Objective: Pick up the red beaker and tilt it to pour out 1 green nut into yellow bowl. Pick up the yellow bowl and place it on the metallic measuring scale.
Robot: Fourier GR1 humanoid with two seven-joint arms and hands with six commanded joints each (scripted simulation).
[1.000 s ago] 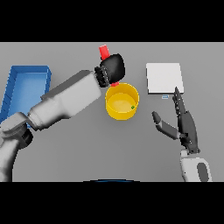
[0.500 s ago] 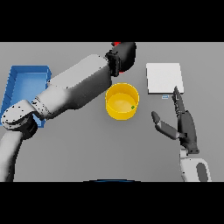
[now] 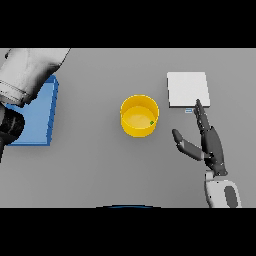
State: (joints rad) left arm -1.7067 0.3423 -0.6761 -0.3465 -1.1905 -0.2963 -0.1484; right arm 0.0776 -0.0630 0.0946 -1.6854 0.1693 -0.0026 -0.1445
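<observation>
Nearest, the right hand (image 3: 209, 142) stands low on the right side of the grey table (image 3: 100, 165), fingers straight and spread with the thumb out to the side, holding nothing; its fingertips reach toward the near edge of the metallic measuring scale (image 3: 187, 89), in the same pose as a second ago. Mid-table, the yellow bowl (image 3: 139, 116) sits upright, just left of the scale but apart from it, and a single green nut (image 3: 151, 122) lies inside against its right wall, so the pour looks done. Farther back and left, the left arm (image 3: 27, 70) has swung away from above the bowl to the upper left, over the blue tray (image 3: 37, 112); its hand is out of view, and the red beaker it carried half a second ago is gone from sight, probably off frame with it, though that cannot be confirmed. What remains, by my reading, is lifting the bowl and setting it on the scale, with the right hand best placed for it.
</observation>
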